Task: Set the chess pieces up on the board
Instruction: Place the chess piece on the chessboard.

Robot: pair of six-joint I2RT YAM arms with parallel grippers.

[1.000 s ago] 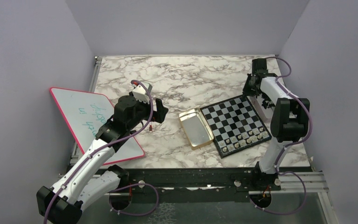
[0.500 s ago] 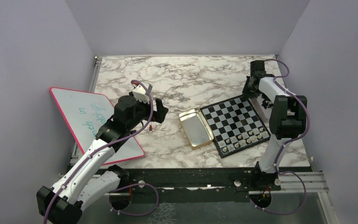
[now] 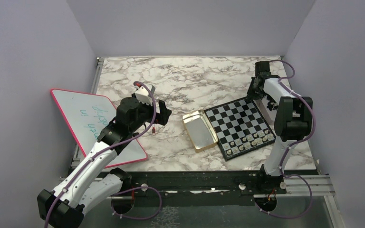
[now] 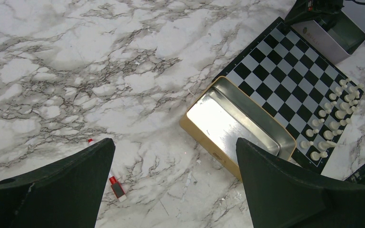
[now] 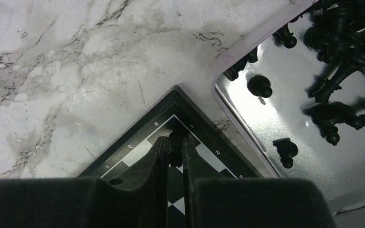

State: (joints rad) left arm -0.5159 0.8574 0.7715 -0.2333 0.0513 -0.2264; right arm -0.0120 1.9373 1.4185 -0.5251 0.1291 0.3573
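Black chess piece [image 5: 175, 138] is pinched in my right claw [image 5: 175, 148], which is narrow, at the board's [image 5: 140, 133] far corner. More black pieces [image 5: 259, 86] lie in the tray [image 5: 266, 128] at two o'clock. My left claw [image 4: 173, 152] gapes wide above the worktop [image 4: 76, 71].

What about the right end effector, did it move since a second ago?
Yes, slightly: the right end effector moved down toward the board's far corner.

Robotics laboratory test cell. Plain lilac walls [image 3: 28, 57] enclose a marble-patterned table [image 3: 195, 76] on its left, far and right sides. A left arm [image 3: 100, 152] and a right arm [image 3: 292, 118], both cabled, are bolted to a black rail [image 3: 195, 183] at the near edge.
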